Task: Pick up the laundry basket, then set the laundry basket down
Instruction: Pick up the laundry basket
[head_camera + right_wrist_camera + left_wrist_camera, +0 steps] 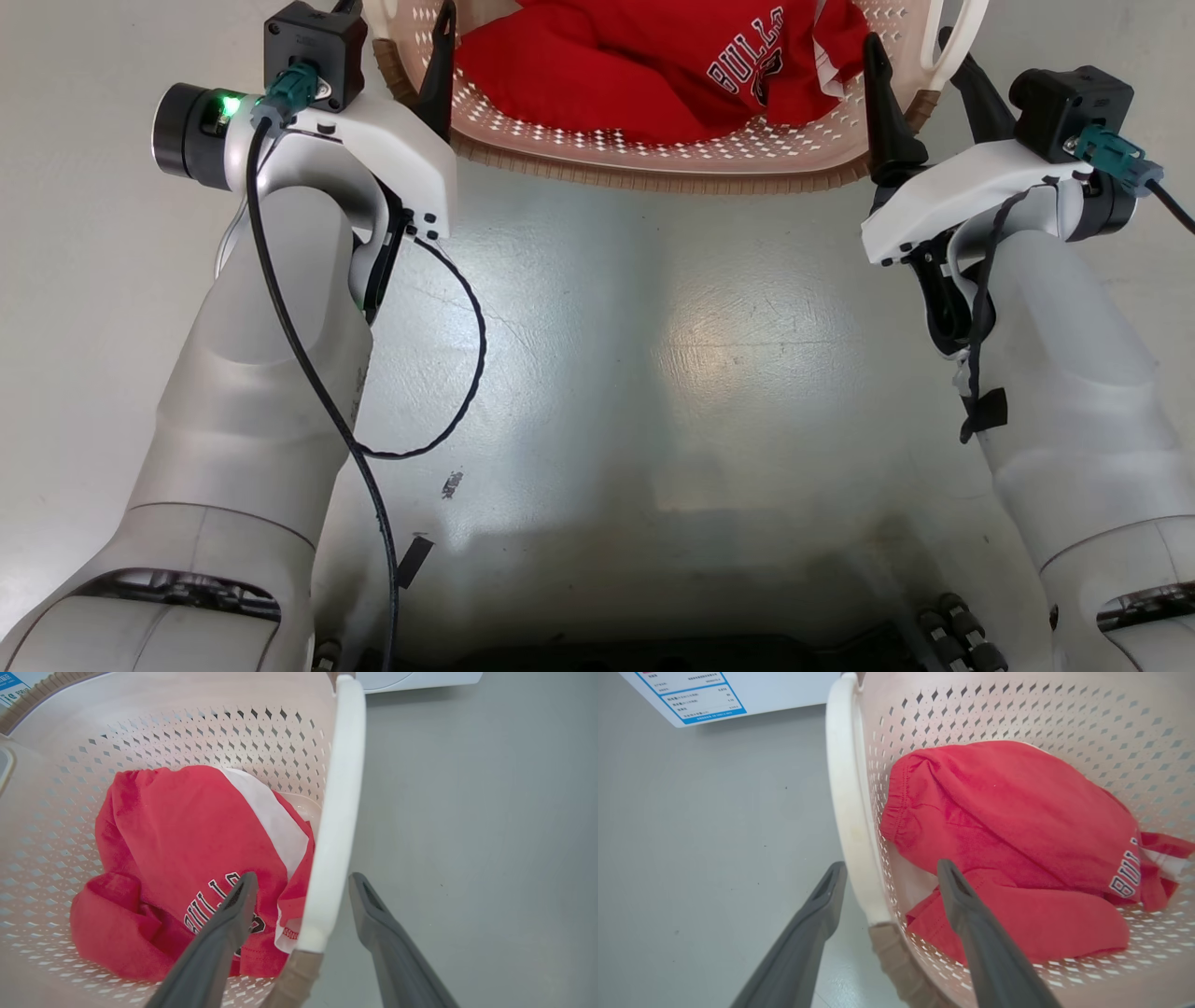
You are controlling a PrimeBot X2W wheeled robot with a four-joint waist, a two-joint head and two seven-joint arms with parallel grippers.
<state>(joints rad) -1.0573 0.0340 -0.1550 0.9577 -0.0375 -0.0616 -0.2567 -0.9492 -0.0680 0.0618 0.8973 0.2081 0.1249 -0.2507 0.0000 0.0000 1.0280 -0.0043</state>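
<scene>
The laundry basket (597,142) was at the top of the head view, straight ahead of the robot and between its two arms, over the grey floor (653,373). Whether its base touched the floor could not be told. Inside lay a red garment (1008,812) with dark-edged white lettering, bunched against the perforated wall, and a strip of white fabric (275,816) showed along one side of it.

The left claw (892,865) was spread wide, straddling the basket's white loop handle (850,812): one finger hung outside over the floor, the other inside above the red cloth, and neither pressed on the handle. The right claw (303,877) was spread the same way across the opposite handle (334,812), with its inner finger over the lettering and its outer finger beyond the wall.

The brown woven-look rim (653,175) faced the robot. A white appliance with a blue-bordered label (691,695) stood beyond the basket
</scene>
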